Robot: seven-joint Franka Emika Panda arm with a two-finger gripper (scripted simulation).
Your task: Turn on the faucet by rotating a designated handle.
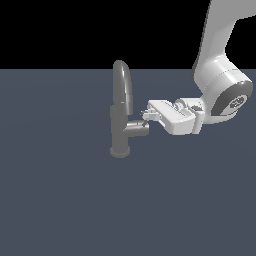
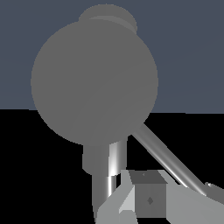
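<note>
On the flat grey floor stands the faucet [image 1: 121, 110], spout arched upward, side stub pointing to the exterior view's right. At the stub's end lies the handle [image 2: 166, 157] (a thin rod); the gripper [image 1: 146, 116] meets it there, finger spacing indiscernible.

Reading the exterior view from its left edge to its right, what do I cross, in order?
Faucet upright body with arched spout → its side stub → hand at the stub's end → white arm reaching in from the upper right.
</note>
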